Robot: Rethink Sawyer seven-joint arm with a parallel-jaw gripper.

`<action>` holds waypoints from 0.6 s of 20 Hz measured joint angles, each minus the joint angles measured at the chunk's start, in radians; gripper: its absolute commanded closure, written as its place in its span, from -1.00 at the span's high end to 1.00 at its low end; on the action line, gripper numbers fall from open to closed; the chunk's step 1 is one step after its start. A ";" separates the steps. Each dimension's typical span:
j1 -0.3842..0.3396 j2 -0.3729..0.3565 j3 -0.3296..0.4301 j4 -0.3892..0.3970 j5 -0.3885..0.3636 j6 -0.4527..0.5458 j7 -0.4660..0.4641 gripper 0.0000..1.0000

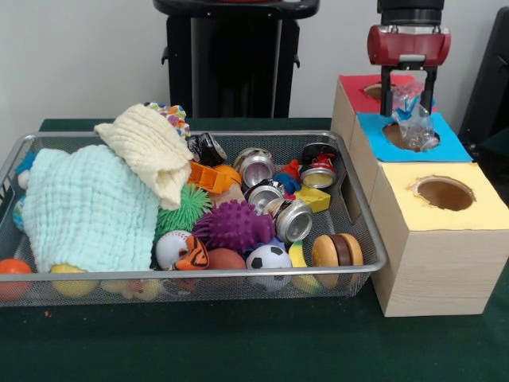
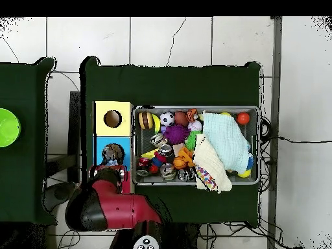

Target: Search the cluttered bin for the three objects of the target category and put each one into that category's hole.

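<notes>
Hanging over the blue-surround hole (image 1: 411,136), the robot's red and black tool (image 1: 408,101) holds a small clear plastic bottle (image 1: 413,111) between its two dark fingers (image 1: 387,97); the fingers stand narrowly apart, closed in on the bottle's crumpled upper part, while its lower end dips to the hole's rim or just inside it; which of the two I cannot tell. The hole tops a pale wooden box at the right of the desk (image 1: 238,350), between a red-surround hole (image 1: 374,90) at the far end and a yellow-surround hole (image 1: 444,193) at the near end. To the left sits the wire mesh bin (image 1: 199,291), crowded with toys; a purple spiky ball (image 1: 235,225), a small football (image 1: 268,258), shiny metal cans (image 1: 293,220), and two folded cloths, one mint green (image 1: 83,211), one cream (image 1: 151,151), heaped at its left. No other clear bottle shows among the clutter; any left may lie under the cloths. The bottle looks very light, thin-walled and easily crushed; it is probably slippery too, so a gentle pinch across its middle or neck should serve best.
</notes>
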 measured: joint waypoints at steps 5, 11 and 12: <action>-0.027 -0.099 0.017 0.019 -0.001 0.242 0.000 1.00; -0.102 -0.204 0.071 0.057 0.012 0.412 0.000 1.00; -0.119 -0.215 0.085 0.063 0.014 0.415 0.000 1.00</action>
